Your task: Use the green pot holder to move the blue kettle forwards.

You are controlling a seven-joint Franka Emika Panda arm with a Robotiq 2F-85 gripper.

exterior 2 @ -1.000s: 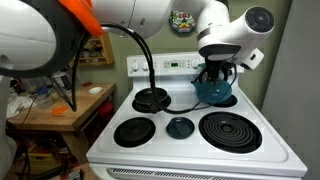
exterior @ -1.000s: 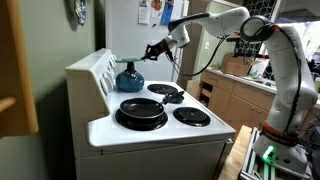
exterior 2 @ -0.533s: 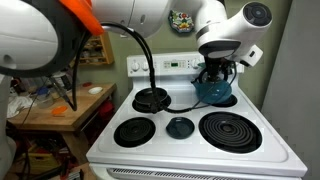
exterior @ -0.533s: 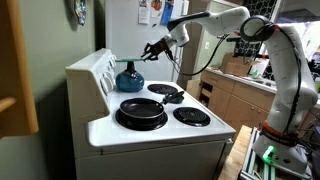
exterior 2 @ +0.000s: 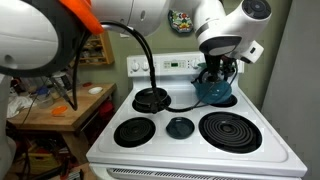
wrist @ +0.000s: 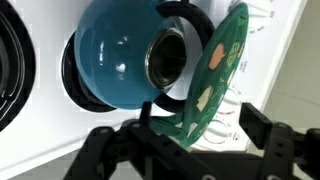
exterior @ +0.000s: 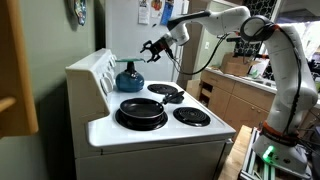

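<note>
The blue kettle [wrist: 122,55] sits on a back burner of the stove and shows in both exterior views [exterior: 128,76] [exterior 2: 213,90]. In the wrist view the green pot holder [wrist: 215,75] hangs curved beside the kettle's top opening, between my fingers. My gripper [wrist: 180,140] is open. Its right finger [wrist: 265,125] stands clear of the cloth, and the cloth's lower edge rests near the left finger [wrist: 97,145]. In the first exterior view the gripper [exterior: 150,47] [exterior 2: 220,68] hovers above and to the right of the kettle.
A black frying pan [exterior: 141,110] [exterior 2: 152,98] sits on another burner. A small dark round object [exterior 2: 180,126] lies at the stove's centre, between bare coil burners [exterior 2: 232,131] [exterior 2: 134,131]. The control panel [exterior 2: 175,66] rises behind the kettle. Cabinets [exterior: 235,95] stand beside the stove.
The jaws have spread from shut to wide apart, releasing their pinch on the pot holder. The gripper has lifted slightly above the kettle, which has not moved.
</note>
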